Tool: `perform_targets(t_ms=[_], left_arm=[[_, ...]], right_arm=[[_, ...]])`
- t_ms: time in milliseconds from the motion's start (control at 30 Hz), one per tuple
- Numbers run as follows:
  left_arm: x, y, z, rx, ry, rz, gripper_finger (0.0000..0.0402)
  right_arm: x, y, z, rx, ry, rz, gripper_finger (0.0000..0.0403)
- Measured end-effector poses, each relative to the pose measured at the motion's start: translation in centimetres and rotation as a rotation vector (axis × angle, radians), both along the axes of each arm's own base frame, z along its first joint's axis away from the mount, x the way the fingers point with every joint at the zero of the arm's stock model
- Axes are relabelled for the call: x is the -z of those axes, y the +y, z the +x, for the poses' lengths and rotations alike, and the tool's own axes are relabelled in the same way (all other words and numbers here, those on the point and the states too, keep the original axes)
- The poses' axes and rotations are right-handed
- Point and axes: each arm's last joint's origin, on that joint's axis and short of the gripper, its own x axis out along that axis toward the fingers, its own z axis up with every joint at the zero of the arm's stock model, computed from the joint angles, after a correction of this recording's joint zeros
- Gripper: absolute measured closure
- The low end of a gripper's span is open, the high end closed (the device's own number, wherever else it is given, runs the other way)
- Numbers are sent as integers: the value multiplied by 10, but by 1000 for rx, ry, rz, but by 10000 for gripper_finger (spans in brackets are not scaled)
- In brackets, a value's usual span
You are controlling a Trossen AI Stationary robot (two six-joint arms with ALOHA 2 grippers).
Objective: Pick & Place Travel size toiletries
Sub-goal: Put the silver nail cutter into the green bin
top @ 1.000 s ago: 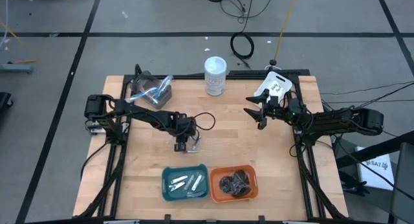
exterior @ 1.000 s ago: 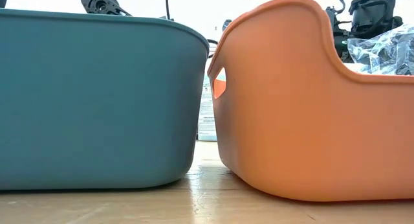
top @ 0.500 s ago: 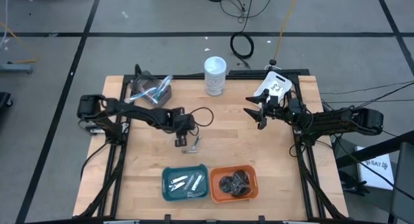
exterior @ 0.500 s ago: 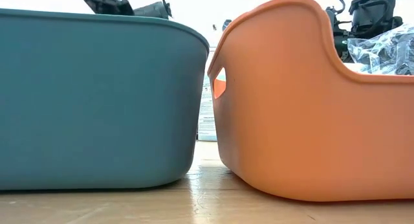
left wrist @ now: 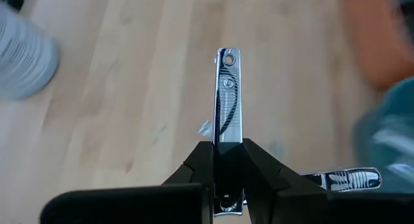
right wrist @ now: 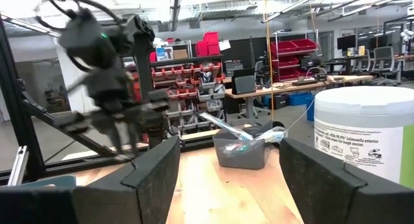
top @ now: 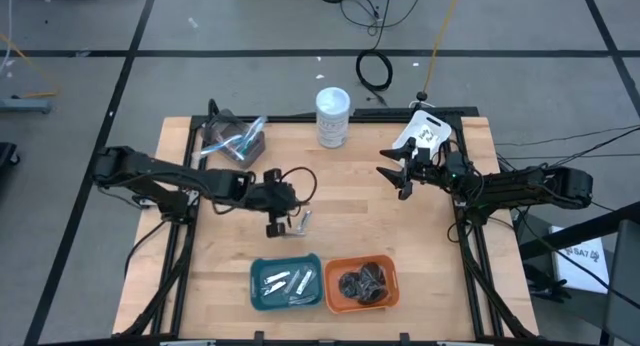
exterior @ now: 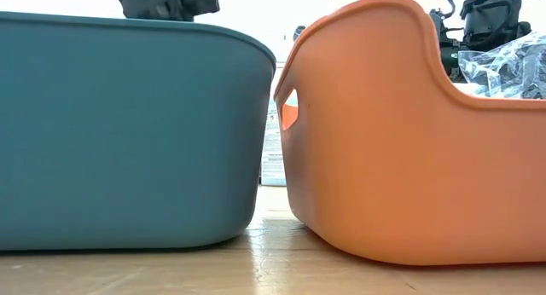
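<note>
At the left of the high view lay my left arm, its fingers (top: 276, 224) at centre frame clamped on a silver nail clipper (left wrist: 228, 98), above the counter (top: 420, 256). Another clipper (top: 304, 221) lay just right of them. Lower centre stood the teal tray (top: 256, 286) with silver pieces, then the orange tray (top: 331, 286) with dark bundles. At right, my right fingers (top: 397, 176) hung spread wide, holding nothing.

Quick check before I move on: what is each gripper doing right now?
Left gripper: shut on a silver nail clipper, above the table.
Right gripper: open, holding nothing, near the white-lidded jar.
</note>
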Motion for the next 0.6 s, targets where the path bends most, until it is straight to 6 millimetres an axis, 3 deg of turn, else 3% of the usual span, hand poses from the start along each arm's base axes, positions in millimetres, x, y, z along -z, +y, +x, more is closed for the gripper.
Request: perform_targets(t_ms=[167,367,600], left_arm=[[-18,-27,3,92,-54,-67,360],[-27,-65,2,202,-126,-286,364],[-12,-114,1,213,-121,-339,356]], right_arm=[[0,0,0,-1,-1,3,152],[0,0,0,-2,-3,10,152],[0,0,0,-3,-6,9,152]])
